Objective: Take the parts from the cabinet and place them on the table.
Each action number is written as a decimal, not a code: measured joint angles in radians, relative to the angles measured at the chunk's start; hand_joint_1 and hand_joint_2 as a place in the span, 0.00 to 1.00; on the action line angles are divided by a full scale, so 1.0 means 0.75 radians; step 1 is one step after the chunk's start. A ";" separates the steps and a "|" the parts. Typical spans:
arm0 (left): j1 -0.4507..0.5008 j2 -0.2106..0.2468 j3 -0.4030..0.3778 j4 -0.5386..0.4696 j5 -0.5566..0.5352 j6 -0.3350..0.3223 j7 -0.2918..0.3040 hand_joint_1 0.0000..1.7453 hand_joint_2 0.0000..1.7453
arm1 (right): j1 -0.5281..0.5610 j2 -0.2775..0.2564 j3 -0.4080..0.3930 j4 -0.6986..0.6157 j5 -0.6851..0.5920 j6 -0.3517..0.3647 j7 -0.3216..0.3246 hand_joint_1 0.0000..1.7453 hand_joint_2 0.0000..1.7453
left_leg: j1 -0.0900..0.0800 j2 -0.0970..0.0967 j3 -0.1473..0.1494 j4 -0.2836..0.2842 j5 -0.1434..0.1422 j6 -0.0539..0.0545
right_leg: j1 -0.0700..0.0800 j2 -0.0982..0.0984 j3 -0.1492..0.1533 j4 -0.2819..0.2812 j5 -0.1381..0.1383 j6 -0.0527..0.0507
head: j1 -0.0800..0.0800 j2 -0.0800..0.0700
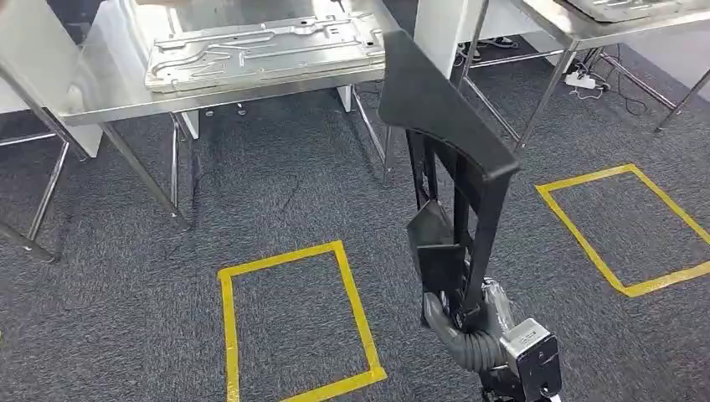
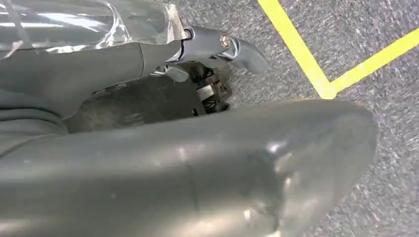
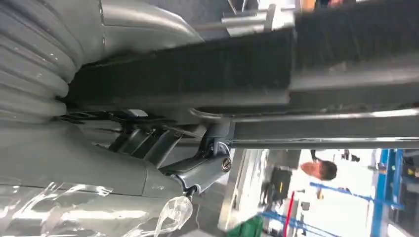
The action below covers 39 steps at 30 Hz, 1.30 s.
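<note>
Black plastic part: long bracket-like moulding with a broad angled top plate and slotted upright ribs, stood upright above the grey carpet, its lower end in the right hand, which gripped it near the base; in the right wrist view the same part lay across the palm with the thick grey thumb and darker fingers wrapped about it. Left hand: seen from the left wrist camera over the carpet, its dark fingers apparently curled in with nothing visible between them, though the view was too crowded to be sure, so its state could not be told. Metal table: beyond the part, well apart from it, bearing a stamped sheet-metal panel lying flat. Second metal table: to the right, with another panel on it only partly visible. Floor markings: one yellow tape rectangle left of the part, another yellow tape rectangle right of it. Background, right wrist view: a person standing far off beside blue racking.
</note>
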 joint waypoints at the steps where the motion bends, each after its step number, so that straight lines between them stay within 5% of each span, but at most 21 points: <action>1: 0.001 0.001 0.000 0.000 0.001 -0.004 0.000 0.00 0.00 | 0.005 0.001 0.000 0.002 0.000 0.000 0.000 1.00 1.00 | 0.000 -0.008 0.002 0.000 -0.003 0.001 | -0.001 0.000 -0.033 0.038 0.008 0.001 | 0.000 0.000; 3: 0.001 0.001 0.000 0.000 0.005 -0.010 0.000 0.00 0.00 | 0.009 0.000 0.000 0.003 0.000 0.000 0.000 1.00 1.00 | 0.001 -0.028 0.014 0.002 -0.014 -0.004 | -0.002 0.000 0.000 -0.081 0.113 0.000 | -0.001 0.000; 5: 0.001 0.001 -0.001 0.000 0.005 -0.013 0.000 0.00 0.00 | 0.009 0.000 0.000 0.003 0.000 0.000 -0.002 1.00 1.00 | 0.004 -0.039 0.031 0.008 -0.031 -0.016 | -0.006 0.001 0.112 -0.336 0.246 0.002 | 0.000 0.000; 6: 0.000 0.002 -0.001 0.000 0.005 -0.014 0.000 0.00 0.00 | 0.009 0.000 0.000 0.004 -0.001 0.000 -0.004 1.00 1.00 | -0.006 -0.042 0.031 0.015 -0.042 -0.029 | -0.002 0.010 0.133 -0.379 0.227 -0.002 | 0.000 0.000; 10: -0.001 0.003 -0.002 0.000 0.005 -0.020 0.000 0.00 0.00 | 0.008 0.002 0.000 0.005 -0.011 0.000 -0.010 1.00 1.00 | -0.005 -0.045 0.030 0.015 -0.053 -0.038 | 0.002 0.007 0.133 -0.385 0.226 -0.036 | -0.002 0.000; 12: 0.000 0.005 -0.004 0.000 0.005 -0.022 0.000 0.00 0.00 | 0.008 0.003 0.000 0.005 -0.011 0.000 -0.012 1.00 1.00 | -0.001 -0.026 0.007 0.077 -0.093 -0.055 | -0.005 0.002 0.145 -0.387 0.221 -0.052 | -0.004 0.000; 15: 0.000 0.006 -0.009 0.000 0.004 -0.028 0.000 0.00 0.00 | 0.009 0.005 0.000 0.006 -0.012 -0.001 -0.013 1.00 1.00 | 0.008 -0.016 -0.179 0.410 -0.202 -0.073 | -0.002 0.001 0.158 -0.387 0.205 -0.064 | -0.005 0.000; 17: 0.001 0.006 -0.010 0.000 0.004 -0.029 -0.002 0.00 0.00 | 0.010 0.005 0.000 0.007 -0.012 -0.001 -0.013 1.00 1.00 | 0.007 -0.014 -0.237 0.459 -0.172 -0.068 | 0.001 0.001 0.180 -0.387 0.186 -0.063 | -0.005 0.000; 18: -0.001 0.006 -0.010 0.000 0.004 -0.029 -0.001 0.00 0.00 | 0.011 0.005 0.000 0.007 -0.012 -0.001 -0.013 1.00 1.00 | 0.005 -0.014 -0.217 0.395 -0.122 -0.061 | 0.003 0.002 0.194 -0.388 0.176 -0.062 | -0.006 0.000; 20: 0.002 0.007 -0.010 0.000 0.004 -0.030 -0.001 0.00 0.00 | 0.010 0.007 0.000 0.007 -0.012 -0.001 -0.013 1.00 1.00 | -0.010 -0.010 -0.123 0.147 0.033 -0.019 | 0.012 0.000 0.232 -0.391 0.151 -0.063 | -0.006 0.000; 21: 0.002 0.011 -0.010 0.001 0.004 -0.030 -0.001 0.00 0.00 | 0.011 0.007 0.000 0.008 -0.012 -0.001 -0.013 1.00 1.00 | -0.025 0.001 -0.095 0.078 0.046 0.007 | 0.006 -0.002 0.239 -0.395 0.143 -0.062 | -0.004 0.000; 22: 0.000 0.005 -0.011 0.001 0.004 -0.030 -0.001 0.00 0.00 | 0.010 0.007 -0.002 0.008 -0.012 -0.003 -0.014 1.00 1.00 | -0.020 0.016 -0.063 0.039 0.021 -0.003 | 0.016 0.007 0.240 -0.395 0.130 -0.059 | -0.003 0.000; 23: -0.001 0.010 -0.011 0.001 0.004 -0.030 0.001 0.00 0.00 | 0.013 0.007 -0.002 0.009 -0.011 -0.003 -0.014 1.00 1.00 | -0.029 0.008 -0.058 0.031 0.016 -0.016 | 0.005 0.004 0.237 -0.398 0.122 -0.058 | -0.003 0.000; 24: 0.002 0.007 -0.011 0.001 0.005 -0.030 -0.001 0.00 0.00 | 0.014 0.007 -0.002 0.009 -0.012 -0.004 -0.014 1.00 1.00 | -0.044 0.006 -0.059 0.025 0.011 -0.006 | 0.009 0.007 0.255 -0.395 0.135 -0.045 | -0.005 0.000; 27: 0.003 0.007 -0.011 0.002 0.007 -0.029 -0.001 0.00 0.00 | 0.013 0.008 -0.003 0.008 -0.012 -0.004 -0.014 1.00 1.00 | -0.021 0.000 0.011 -0.007 -0.007 0.009 | 0.002 0.004 0.253 -0.327 0.120 -0.031 | -0.003 0.000; 31: 0.002 0.003 -0.011 0.001 0.006 -0.029 -0.001 0.00 0.00 | 0.016 0.006 -0.004 0.008 -0.012 -0.003 -0.015 1.00 1.00 | -0.005 -0.011 0.050 -0.006 -0.048 0.012 | -0.003 0.006 -0.004 0.037 -0.013 -0.009 | -0.001 0.000; 33: 0.006 0.003 -0.011 0.001 0.009 -0.029 -0.001 0.00 0.00 | 0.019 0.006 -0.004 0.008 -0.012 -0.004 -0.014 1.00 1.00 | 0.007 -0.022 0.082 -0.006 -0.072 -0.002 | -0.011 0.006 -0.034 -0.008 0.051 0.004 | -0.001 0.000; 36: 0.009 0.003 -0.011 0.002 0.009 -0.029 -0.001 0.00 0.00 | 0.024 0.004 -0.004 0.009 -0.012 -0.004 -0.014 1.00 1.00 | 0.021 -0.028 0.125 0.000 -0.130 -0.043 | -0.041 0.007 0.042 -0.329 0.307 0.049 | -0.001 0.000; 37: 0.004 0.006 -0.011 0.004 0.009 -0.029 0.000 0.00 0.00 | 0.023 0.004 -0.004 0.012 -0.011 -0.004 -0.013 1.00 1.00 | 0.023 -0.031 0.140 0.022 -0.146 -0.053 | -0.034 0.014 0.038 -0.343 0.240 0.037 | 0.001 0.000; 38: 0.002 0.006 -0.011 0.004 0.009 -0.029 0.000 0.00 0.00 | 0.023 0.004 -0.004 0.012 -0.011 -0.004 -0.014 1.00 1.00 | 0.019 -0.031 0.126 0.019 -0.155 -0.057 | -0.035 0.008 0.035 -0.324 0.248 0.006 | 0.004 0.000; 39: 0.004 0.006 -0.011 0.004 0.009 -0.029 0.000 0.00 0.00 | 0.025 0.004 -0.004 0.012 -0.012 -0.003 -0.012 1.00 1.00 | 0.017 -0.030 0.134 0.021 -0.160 -0.063 | -0.032 0.010 0.031 -0.320 0.255 -0.010 | 0.003 0.000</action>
